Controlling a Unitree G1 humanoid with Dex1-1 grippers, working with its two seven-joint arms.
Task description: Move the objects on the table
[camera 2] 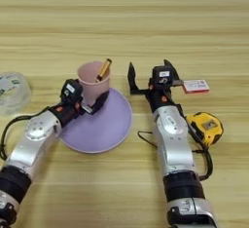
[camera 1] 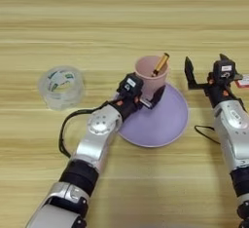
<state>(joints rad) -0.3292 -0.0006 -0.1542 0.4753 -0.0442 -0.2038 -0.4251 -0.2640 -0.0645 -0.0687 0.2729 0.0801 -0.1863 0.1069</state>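
The pink cup [camera 1: 151,72] stands upright at the far edge of the lilac plate [camera 1: 165,122], an orange-brown stick [camera 1: 160,65] leaning inside it. The left gripper [camera 1: 146,94] is at the cup's near side, fingers around its base, apparently clamped on it, though contact is hard to confirm. Just right of the cup hovers the right gripper [camera 2: 148,73], fingers spread wide. The yellow-and-black item [camera 2: 206,126] lies on the table [camera 2: 124,22], farther right of the cup, beside the right forearm.

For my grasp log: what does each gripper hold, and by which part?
Left gripper clasps the pink cup at its lower wall. Right gripper is open and holds nothing.
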